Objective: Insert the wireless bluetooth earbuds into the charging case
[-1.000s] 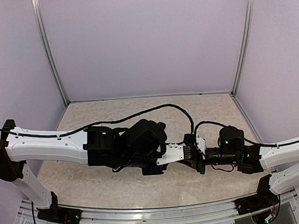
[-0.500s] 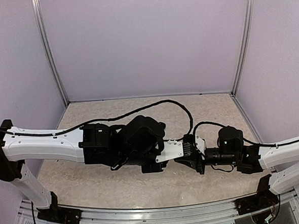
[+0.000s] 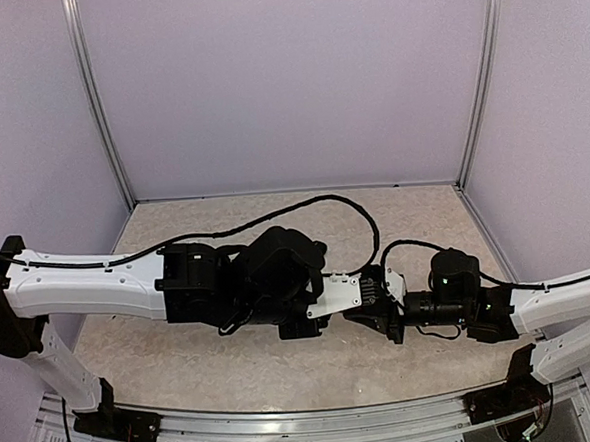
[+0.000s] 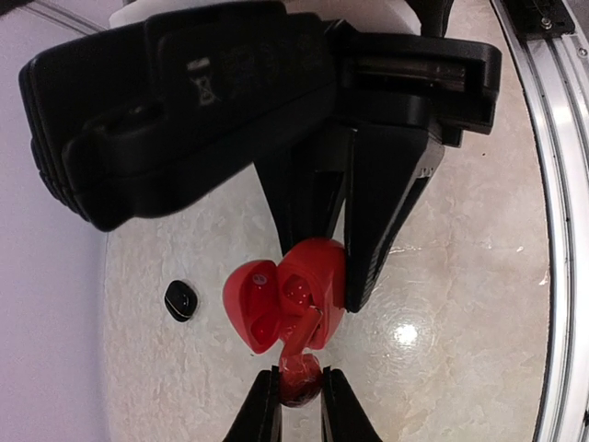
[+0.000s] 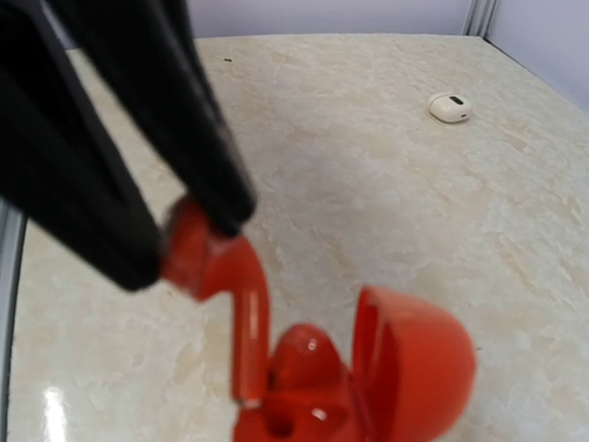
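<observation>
Left gripper point(image 4: 300, 410) pinches red earbud point(image 4: 300, 379). Its stem tip meets the open red charging case point(image 4: 276, 304) just beyond. Right gripper point(image 4: 339, 258) clamps that case. Black earbud point(image 4: 180, 300) lies near on table point(image 4: 460, 276). White case point(image 5: 450, 107) sits well apart.

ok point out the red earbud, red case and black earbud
red earbud point(image 4: 299, 382), left wrist view, its head
red charging case point(image 4: 250, 308), left wrist view, its left half
black earbud point(image 4: 179, 301), left wrist view, its middle
</observation>
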Controlling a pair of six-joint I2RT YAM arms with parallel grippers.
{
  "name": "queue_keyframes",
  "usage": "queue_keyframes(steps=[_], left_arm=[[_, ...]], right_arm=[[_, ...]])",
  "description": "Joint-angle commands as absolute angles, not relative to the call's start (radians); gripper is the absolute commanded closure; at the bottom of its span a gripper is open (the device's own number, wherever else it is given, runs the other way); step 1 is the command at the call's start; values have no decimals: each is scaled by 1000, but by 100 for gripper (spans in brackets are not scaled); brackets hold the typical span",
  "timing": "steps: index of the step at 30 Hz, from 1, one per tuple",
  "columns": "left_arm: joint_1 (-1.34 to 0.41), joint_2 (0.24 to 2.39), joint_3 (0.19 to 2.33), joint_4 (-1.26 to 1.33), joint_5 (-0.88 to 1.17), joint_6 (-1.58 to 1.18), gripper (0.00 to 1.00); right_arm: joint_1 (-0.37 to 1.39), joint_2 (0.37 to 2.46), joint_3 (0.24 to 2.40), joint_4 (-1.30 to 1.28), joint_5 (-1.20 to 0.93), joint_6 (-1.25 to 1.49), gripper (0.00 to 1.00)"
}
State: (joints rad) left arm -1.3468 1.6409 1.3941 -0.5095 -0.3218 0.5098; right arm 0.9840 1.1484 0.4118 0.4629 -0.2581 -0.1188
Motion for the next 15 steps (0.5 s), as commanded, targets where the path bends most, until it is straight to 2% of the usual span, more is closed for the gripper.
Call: queue_keyframes(steps=[1, 15], left_arm=[[-1350, 1594, 1419, -509, -308, 511, 85], [-1356, 1620, 1417, -521, -344, 521, 84]], right_arm=[[996, 1159, 433, 474, -263, -132, 100], [1001, 1137, 437, 473, -295, -136, 100]])
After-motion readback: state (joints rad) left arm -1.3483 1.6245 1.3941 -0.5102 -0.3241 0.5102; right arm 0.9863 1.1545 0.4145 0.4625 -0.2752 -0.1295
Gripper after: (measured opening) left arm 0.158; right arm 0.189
